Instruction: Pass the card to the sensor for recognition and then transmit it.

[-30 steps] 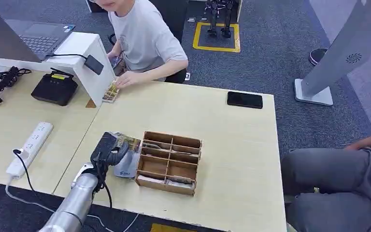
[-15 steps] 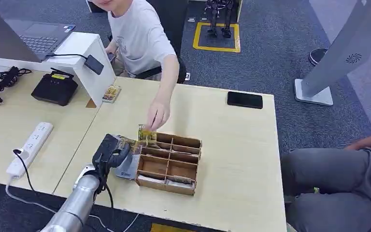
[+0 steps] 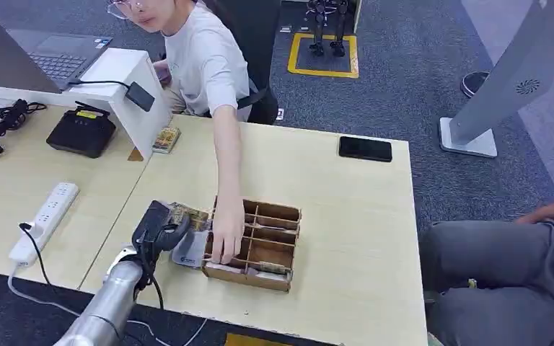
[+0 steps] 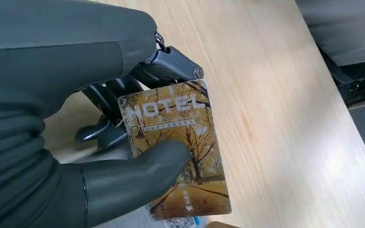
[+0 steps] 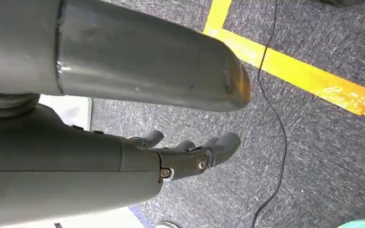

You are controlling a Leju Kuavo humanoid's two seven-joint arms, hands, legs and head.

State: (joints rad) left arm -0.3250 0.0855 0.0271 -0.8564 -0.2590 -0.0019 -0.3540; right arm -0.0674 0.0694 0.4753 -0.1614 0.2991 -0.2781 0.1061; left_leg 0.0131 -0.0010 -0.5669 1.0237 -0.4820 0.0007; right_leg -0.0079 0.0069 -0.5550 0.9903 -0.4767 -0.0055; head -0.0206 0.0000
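My left hand point(image 3: 157, 229) hovers over the table just left of the wooden divided box point(image 3: 290, 215) and pinches a golden hotel card point(image 3: 190, 215). In the left wrist view the card point(image 4: 180, 142) shows autumn trees and the word HOTEL, clamped between the thick thumb point(image 4: 138, 168) and the dark fingers behind it. A black router sits at the far left of the table, well away from my hand. My right hand point(image 5: 190, 154) hangs over the carpet with its fingers apart, holding nothing.
A person's arm reaches across the table, the hand point(image 3: 225, 244) in the box's near-left compartment, close to my left hand. A white stand point(image 3: 126, 79), a card stack point(image 3: 166, 138), a power strip point(image 3: 43, 220) and a phone point(image 3: 365, 148) also lie here. A white card reader with a blue logo point(image 3: 191, 251) lies under my hand.
The person's hand left the card stack by the white stand, crossed the table with a card and now reaches down into the box. My left hand has barely moved.
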